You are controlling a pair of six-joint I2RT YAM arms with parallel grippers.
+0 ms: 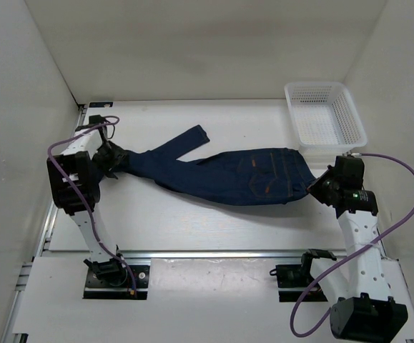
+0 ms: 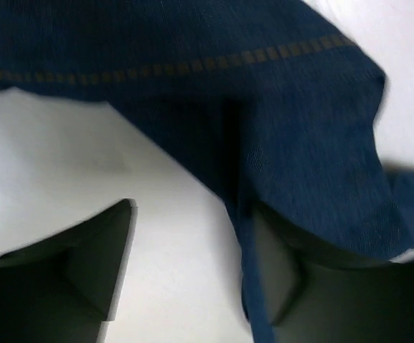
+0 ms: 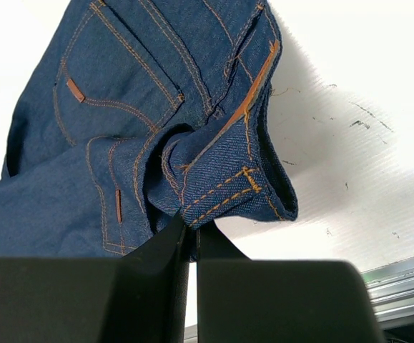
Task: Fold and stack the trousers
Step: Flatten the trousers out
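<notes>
The trousers are dark blue jeans lying stretched across the table, waist to the right and legs running left; one leg end points toward the back. My right gripper is shut on the waistband, where orange stitching shows just above the pinched jaws of the right gripper. My left gripper sits at the far end of the other leg. In the left wrist view the left gripper stands open, with the denim leg lying beneath its right finger and white table showing between the fingers.
A white mesh basket stands at the back right, just behind the right arm. White walls enclose the table on the left, back and right. A metal rail runs along the near edge.
</notes>
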